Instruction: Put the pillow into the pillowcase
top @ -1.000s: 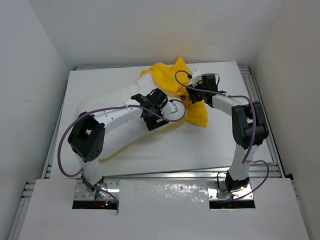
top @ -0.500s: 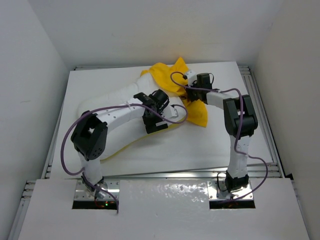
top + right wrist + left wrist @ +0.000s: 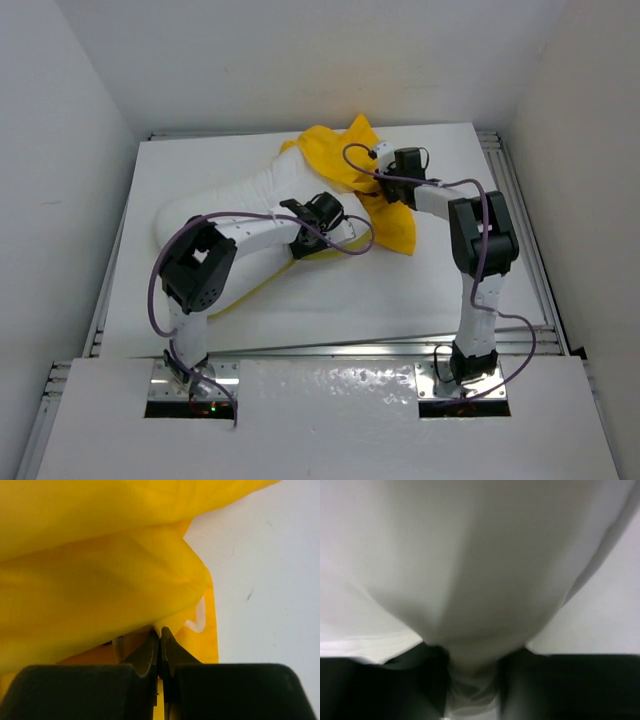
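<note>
Since a second ago the left arm has folded in, its elbow swinging toward the table's middle, and both pairs of jaws have narrowed. Left gripper (image 3: pixel 472 672) now pinches a bunched fold of the pillow (image 3: pixel 240 200), white cloth squeezed between its dark fingers (image 3: pixel 427 685). Seen from above, the pillow lies from the centre of the table (image 3: pixel 450 290) out toward 9 o'clock, its end by the centre bare against the pillowcase (image 3: pixel 335 150), which is heaped at 12 o'clock. Right gripper (image 3: pixel 160 632), at about 1 o'clock from the centre, has its fingertips pressed together on a thin yellow edge of the pillowcase, with bare table at its 3 o'clock.
</note>
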Controlling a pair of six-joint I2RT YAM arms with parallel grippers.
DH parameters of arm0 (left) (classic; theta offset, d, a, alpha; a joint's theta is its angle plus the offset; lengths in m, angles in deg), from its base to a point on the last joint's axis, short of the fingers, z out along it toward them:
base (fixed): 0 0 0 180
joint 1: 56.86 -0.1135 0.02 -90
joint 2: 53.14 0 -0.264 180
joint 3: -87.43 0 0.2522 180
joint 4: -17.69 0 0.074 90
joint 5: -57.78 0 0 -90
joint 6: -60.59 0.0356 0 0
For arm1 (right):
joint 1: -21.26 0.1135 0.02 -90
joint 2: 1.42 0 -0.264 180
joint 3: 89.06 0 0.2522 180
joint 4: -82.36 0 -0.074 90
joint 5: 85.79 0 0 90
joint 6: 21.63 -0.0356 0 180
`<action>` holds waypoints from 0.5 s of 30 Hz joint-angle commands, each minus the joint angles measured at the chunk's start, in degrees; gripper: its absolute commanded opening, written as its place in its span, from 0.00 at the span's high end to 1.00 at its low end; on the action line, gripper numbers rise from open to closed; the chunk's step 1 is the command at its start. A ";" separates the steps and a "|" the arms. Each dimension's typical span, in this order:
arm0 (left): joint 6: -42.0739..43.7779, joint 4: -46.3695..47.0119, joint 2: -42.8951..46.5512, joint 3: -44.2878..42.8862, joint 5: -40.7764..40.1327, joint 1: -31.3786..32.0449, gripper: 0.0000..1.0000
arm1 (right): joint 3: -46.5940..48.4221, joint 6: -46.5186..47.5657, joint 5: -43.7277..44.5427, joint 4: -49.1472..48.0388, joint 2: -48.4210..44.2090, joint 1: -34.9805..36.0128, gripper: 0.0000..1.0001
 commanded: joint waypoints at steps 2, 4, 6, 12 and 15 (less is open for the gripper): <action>-4.52 5.01 -2.72 -0.84 -1.46 0.32 1.00 | -3.26 -1.28 -0.18 -0.42 -9.59 -0.01 1.00; -5.14 4.22 -2.12 -1.45 -0.93 0.23 1.00 | -3.62 -1.28 -0.09 1.42 -12.15 -0.01 1.00; -6.19 3.95 -0.27 -3.04 -0.76 0.14 1.00 | -3.36 -1.28 0.17 5.11 -13.55 -0.01 1.00; -8.31 1.32 3.51 -10.33 -1.63 0.14 1.00 | -3.62 -2.60 -0.62 10.39 -17.51 0.08 1.00; -9.01 -0.27 4.48 -12.79 -2.34 0.14 1.00 | -3.71 -3.22 -0.79 11.89 -18.74 -0.01 1.00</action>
